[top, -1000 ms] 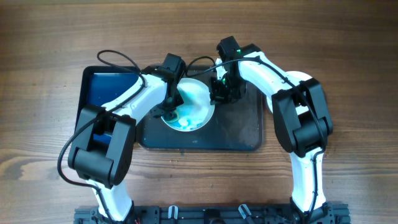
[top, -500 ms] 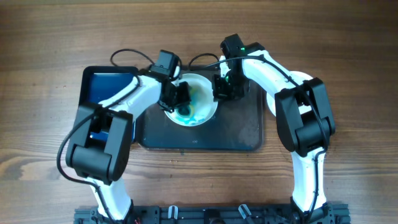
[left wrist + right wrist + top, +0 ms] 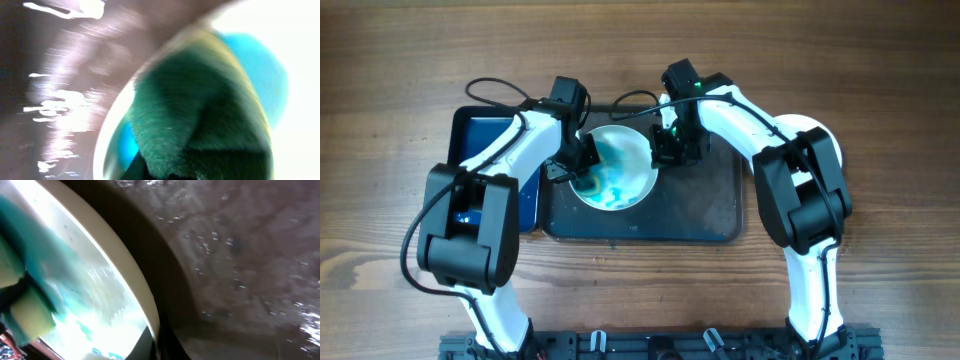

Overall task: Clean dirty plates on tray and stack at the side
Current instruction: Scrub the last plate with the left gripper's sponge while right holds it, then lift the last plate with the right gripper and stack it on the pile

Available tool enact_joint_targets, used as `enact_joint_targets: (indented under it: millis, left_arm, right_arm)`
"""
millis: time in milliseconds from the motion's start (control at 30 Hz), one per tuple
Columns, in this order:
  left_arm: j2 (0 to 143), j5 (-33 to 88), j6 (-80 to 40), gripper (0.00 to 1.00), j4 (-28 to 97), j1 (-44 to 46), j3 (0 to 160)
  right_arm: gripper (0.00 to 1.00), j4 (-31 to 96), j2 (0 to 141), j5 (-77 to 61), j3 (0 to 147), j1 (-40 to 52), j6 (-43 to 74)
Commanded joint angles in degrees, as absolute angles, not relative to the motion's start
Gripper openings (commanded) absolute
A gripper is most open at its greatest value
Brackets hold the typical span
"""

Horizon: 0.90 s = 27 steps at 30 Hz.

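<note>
Wooden bench (image 3: 880, 60), seen from overhead, with both arms reaching in toward the middle.

Tray (image 3: 705, 215): large, dark, with rounded corners, lying centred on the bench. Its floor looks wet and glossy in both wrist views.

Small tray (image 3: 480, 140): black with a blue floor, just beside the big tray's left end. The left arm partly covers it.

Plate (image 3: 620, 185): round and white, on the upper left part of the tray. Blue-teal smears cover much of its face and are heaviest toward the lower left.

Second plate (image 3: 812, 126): white, off the tray's right end and mostly hidden under the right arm. Only an arc of its rim shows, and I cannot tell whether it is clean.

Sponge (image 3: 200, 115): dark green scrub face with a yellow body, pressed against the plate's face near its left rim. A blue smear shows beside it in the left wrist view.

Left fingers (image 3: 580, 162): closed narrow, clamped on the sponge over the plate's left edge.

Right fingers (image 3: 668, 150): closed narrow at the plate's upper right rim, pinching the rim. In the right wrist view the rim runs straight down into the dark fingers at the bottom of the frame.
</note>
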State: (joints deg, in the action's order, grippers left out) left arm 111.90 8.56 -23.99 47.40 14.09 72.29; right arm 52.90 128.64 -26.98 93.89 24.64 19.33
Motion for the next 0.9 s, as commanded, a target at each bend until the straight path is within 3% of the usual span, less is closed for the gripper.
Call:
enact_joint_targets:
  millis: [0,133,233,433,700,867]
  left_arm:
    - [109.03,27.07,-11.73,0.04,49.82,12.25,77.14]
    - [102.39,25.98,-14.44,0.04,50.85,7.92,82.24]
    - [99.07,18.55,-22.15,0.04,51.55,5.15,82.35]
    - [99.85,17.67,-23.03,0.04,53.67,4.95,82.3]
    - [99.98,17.23,-23.2,0.04,54.33,4.97,82.19]
    - [99.98,17.23,-23.22,0.04,54.35,4.97,82.08]
  right_arm:
    - [0.04,54.5,129.93,-26.11,93.36,23.16,17.87]
    - [0.04,56.51,128.4,-21.43,93.36,23.29,18.04]
    - [0.04,58.04,125.21,-15.05,93.36,23.29,18.48]
    - [0.04,61.65,114.37,2.39,93.36,25.43,19.73]
    - [0.04,71.79,101.8,42.7,93.36,40.66,31.92]
    - [0.04,82.3,100.71,59.81,93.36,50.7,41.45]
